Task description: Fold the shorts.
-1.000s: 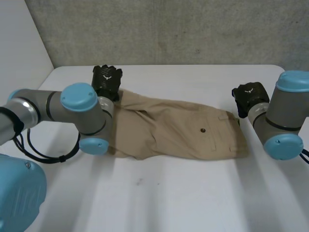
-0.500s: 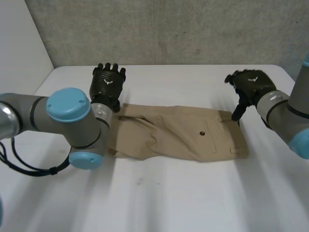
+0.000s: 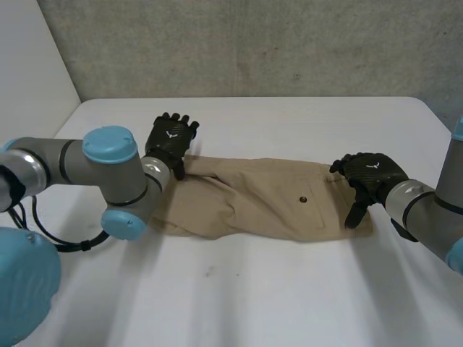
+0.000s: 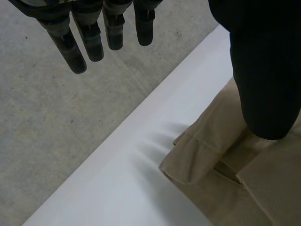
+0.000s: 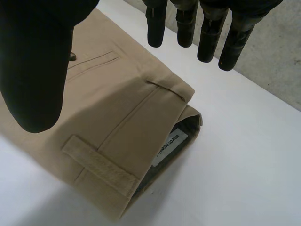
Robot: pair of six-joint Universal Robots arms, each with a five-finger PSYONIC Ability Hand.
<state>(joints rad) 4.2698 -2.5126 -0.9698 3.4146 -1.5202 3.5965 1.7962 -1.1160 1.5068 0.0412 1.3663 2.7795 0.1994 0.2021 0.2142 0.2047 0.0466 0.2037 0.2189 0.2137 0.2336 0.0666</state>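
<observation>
The khaki shorts [image 3: 268, 199] lie flat on the white table [image 3: 289, 296], folded in half lengthwise and stretched between the two hands. The waistband end, with a belt loop [image 5: 101, 165] and a white label [image 5: 169, 145], lies under the right hand [image 3: 369, 177], whose fingers are straight and spread, holding nothing. The left hand [image 3: 171, 141] is likewise spread wide, and its thumb [image 4: 263, 70] appears to touch the leg hem [image 4: 197, 150].

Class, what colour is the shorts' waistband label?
The label is white with dark print, clearest in the right wrist view.
</observation>
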